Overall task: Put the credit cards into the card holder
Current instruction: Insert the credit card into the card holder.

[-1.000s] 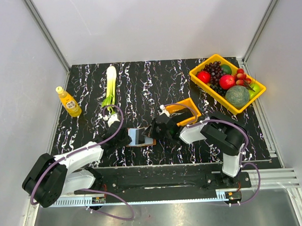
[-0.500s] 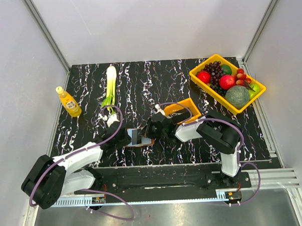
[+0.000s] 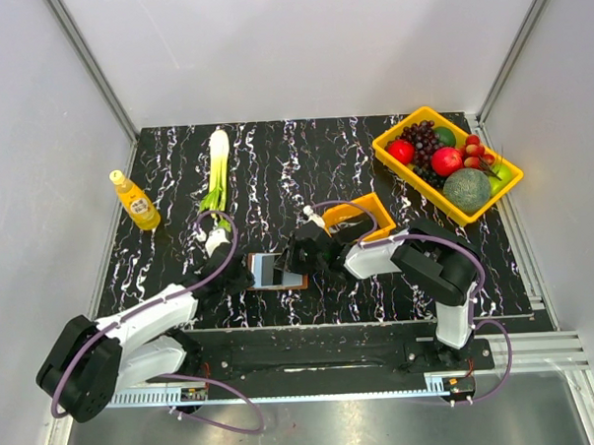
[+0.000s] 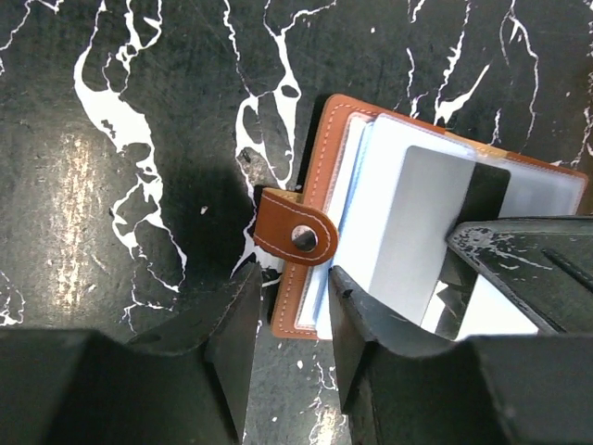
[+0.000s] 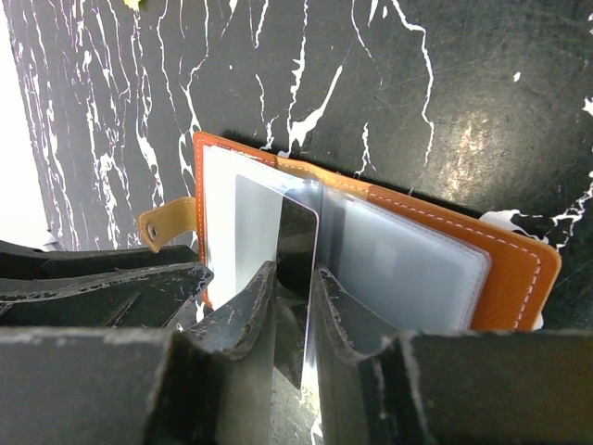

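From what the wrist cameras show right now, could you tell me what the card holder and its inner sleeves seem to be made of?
The card holder looks like tan leather or imitation leather: matte, with pale stitching along the edge and a metal snap on its strap. The sleeves look like clear, glossy plastic film, see-through and catching glare.

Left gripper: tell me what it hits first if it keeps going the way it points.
Probably the card holder: the left gripper points at its near edge, fingers either side of the snap tab. Depth is unclear, but nothing else lies between.
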You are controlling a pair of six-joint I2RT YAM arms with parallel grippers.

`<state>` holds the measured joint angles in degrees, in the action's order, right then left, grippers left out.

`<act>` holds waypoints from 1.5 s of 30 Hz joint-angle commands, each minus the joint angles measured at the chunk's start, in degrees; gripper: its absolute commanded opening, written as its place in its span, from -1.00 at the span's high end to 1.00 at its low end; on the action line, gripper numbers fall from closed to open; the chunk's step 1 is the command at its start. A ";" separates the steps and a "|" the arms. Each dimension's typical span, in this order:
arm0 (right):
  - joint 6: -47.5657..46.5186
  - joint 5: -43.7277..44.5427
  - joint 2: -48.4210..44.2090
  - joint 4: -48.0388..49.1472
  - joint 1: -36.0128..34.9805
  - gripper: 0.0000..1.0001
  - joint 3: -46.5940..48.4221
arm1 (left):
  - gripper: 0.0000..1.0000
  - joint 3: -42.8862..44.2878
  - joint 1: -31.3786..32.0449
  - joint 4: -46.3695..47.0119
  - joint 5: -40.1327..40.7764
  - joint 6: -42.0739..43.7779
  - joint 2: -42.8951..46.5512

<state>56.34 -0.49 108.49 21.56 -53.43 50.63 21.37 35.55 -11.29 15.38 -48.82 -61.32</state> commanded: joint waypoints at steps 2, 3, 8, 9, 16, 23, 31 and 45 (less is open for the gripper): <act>-3.95 1.81 -1.08 -8.29 -0.54 0.44 0.87 | 0.26 -0.71 -0.22 1.17 -0.34 1.09 -1.43; -4.04 1.46 -1.17 -8.29 -0.62 0.44 1.13 | 0.31 -0.97 -0.22 2.40 -1.22 0.92 -2.04; -4.92 1.28 -0.91 -11.98 -0.89 0.43 3.59 | 0.63 -1.41 -0.22 4.79 -2.81 0.83 -3.63; -4.83 1.63 -1.17 -12.76 -0.97 0.37 3.68 | 0.70 -1.41 -0.22 4.79 -2.81 0.92 -3.72; -5.80 6.73 -5.48 -16.90 -0.97 0.37 2.81 | 0.94 -1.59 -0.22 4.17 -1.84 0.57 -4.33; -4.93 3.66 -2.94 -17.61 -1.41 0.26 5.09 | 1.00 -1.59 -0.13 5.66 -3.24 0.57 -6.18; -2.63 1.90 0.41 -16.55 -2.91 0.20 7.20 | 1.00 -2.03 -0.13 5.84 -3.77 -0.05 -4.95; -6.67 3.90 2.69 -23.73 -4.84 0.17 14.40 | 1.00 -2.56 0.22 7.60 -5.27 -0.14 -4.69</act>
<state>51.44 3.09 108.38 2.13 -55.40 60.84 20.34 35.18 -3.36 13.50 -48.34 -65.71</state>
